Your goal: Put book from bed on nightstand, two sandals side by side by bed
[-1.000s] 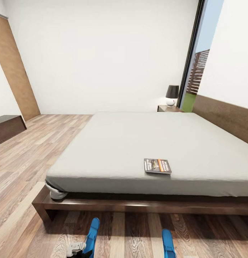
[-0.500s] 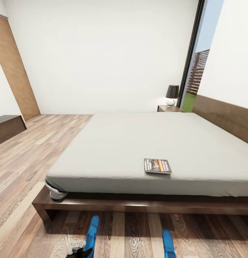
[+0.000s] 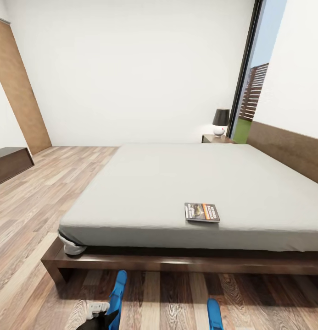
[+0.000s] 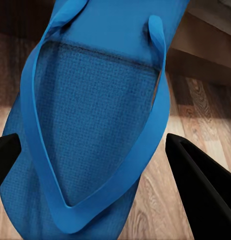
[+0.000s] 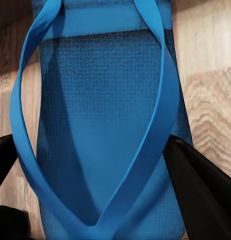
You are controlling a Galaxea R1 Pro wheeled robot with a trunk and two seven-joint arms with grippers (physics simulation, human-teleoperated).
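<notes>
head view of the bedroom, with both wrist views: the book [image 3: 202,212] is lying flat on the grey mattress of the bed [image 3: 177,183], near the side edge closest to the robot, so the book step is not yet done. one nightstand [image 3: 217,138] is showing at the far corner of the bed beside the window, carrying a black-shaded lamp [image 3: 220,122]; it is well apart from the book. the two blue sandals are held above the wood-plank floor [image 3: 35,215] just in front of the bed frame, the left sandal [image 3: 117,295] and the right sandal [image 3: 214,314] roughly parallel but with a clear gap of floor between them. the left claw [image 4: 90,155] is holding its sandal [image 4: 95,120] between its fingers; the right claw [image 5: 90,165] is likewise holding the other sandal [image 5: 100,125]. judged from this, the sandals are still in the claws and have yet to be set down side by side, and the book transfer is wholly remaining.
</notes>
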